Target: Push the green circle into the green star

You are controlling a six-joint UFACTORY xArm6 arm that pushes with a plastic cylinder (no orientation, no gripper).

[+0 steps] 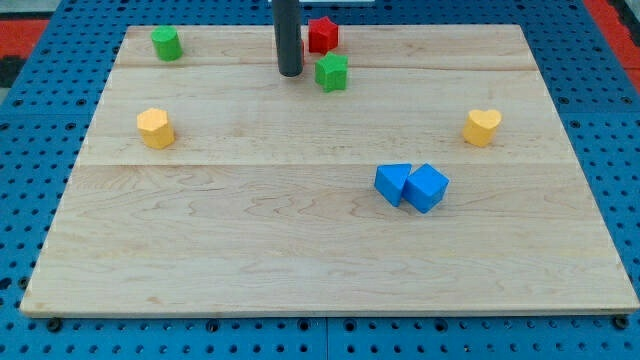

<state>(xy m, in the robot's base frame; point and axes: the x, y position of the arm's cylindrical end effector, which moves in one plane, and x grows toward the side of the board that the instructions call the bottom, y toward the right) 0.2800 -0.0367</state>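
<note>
my tip (pixel 290 73) bare, holding nothing, just left of small green star block (pixel 332 72) | small green circle block (pixel 166 43) far left, untouched; tip is likely on the wrong side to push it

Green circle (pixel 166 43), green star (pixel 332 72)

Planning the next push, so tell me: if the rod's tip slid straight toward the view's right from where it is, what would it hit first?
My tip sits just left of the green star, so it would probably meet that first. The red star lies further toward the view's top, likely off that line.
</note>
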